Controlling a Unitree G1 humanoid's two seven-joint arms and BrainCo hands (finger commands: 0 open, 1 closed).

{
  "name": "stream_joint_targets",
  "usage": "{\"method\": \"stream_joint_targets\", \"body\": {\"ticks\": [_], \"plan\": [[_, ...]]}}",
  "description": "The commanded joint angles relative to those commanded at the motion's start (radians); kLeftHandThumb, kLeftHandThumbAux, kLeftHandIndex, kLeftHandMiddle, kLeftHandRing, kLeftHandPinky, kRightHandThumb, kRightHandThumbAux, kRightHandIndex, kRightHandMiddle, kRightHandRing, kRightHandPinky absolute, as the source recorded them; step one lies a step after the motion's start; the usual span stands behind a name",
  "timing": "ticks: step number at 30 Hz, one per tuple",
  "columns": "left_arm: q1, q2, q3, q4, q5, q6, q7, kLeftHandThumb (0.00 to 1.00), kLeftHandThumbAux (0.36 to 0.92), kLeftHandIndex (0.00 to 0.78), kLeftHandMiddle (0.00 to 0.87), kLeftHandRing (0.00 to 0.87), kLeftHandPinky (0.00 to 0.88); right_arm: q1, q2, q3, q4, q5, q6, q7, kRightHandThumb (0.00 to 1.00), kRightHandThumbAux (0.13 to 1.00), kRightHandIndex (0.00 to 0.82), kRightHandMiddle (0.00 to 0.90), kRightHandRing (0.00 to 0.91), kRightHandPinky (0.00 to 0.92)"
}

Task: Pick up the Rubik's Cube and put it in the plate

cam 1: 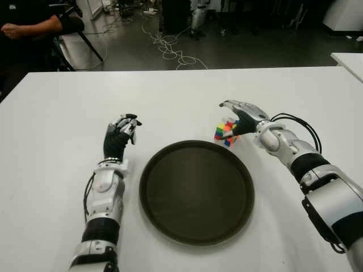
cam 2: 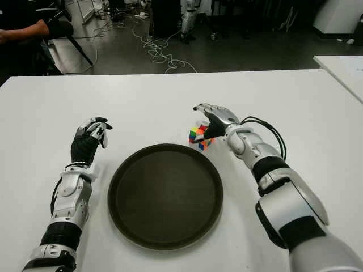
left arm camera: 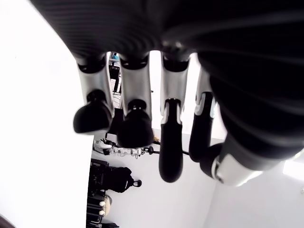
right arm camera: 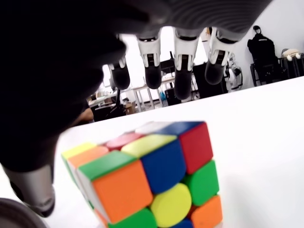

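Lowest in the frame, the dark round plate (cam 1: pixel 197 192) sits bare at centre, so nothing has been delivered yet; the Rubik's Cube (cam 1: pixel 226 133) stands on the white table (cam 1: pixel 170 96) just beyond the plate's upper-right rim, right of centre; the right hand (cam 1: pixel 241 116) arches over it, fingers (right arm camera: pixel 183 85) spread above the cube and not closed on it, so the grasp is not yet made; the left hand (cam 1: pixel 120 136) shows left of the plate, fingers loosely curled, holding nothing; grasp, lift and placement all remain.
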Motion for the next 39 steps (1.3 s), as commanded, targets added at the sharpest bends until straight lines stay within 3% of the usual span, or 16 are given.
{"method": "stream_joint_targets", "body": {"ticks": [23,39], "plan": [[-0.002,-0.002,0.007,0.005,-0.017,-0.018,-0.02,0.855,0.663,0.418,0.528,0.788,0.804,0.002,0.016,0.019,0.005,0.006,-0.002,0.097,0.0,0.699,0.144,0.153,0.155,0.148],[-0.001,0.002,0.009,0.002,-0.02,0.001,-0.016,0.855,0.663,0.417,0.532,0.797,0.806,0.01,0.027,0.02,0.006,0.01,-0.009,0.114,0.0,0.748,0.159,0.156,0.156,0.142]]}}
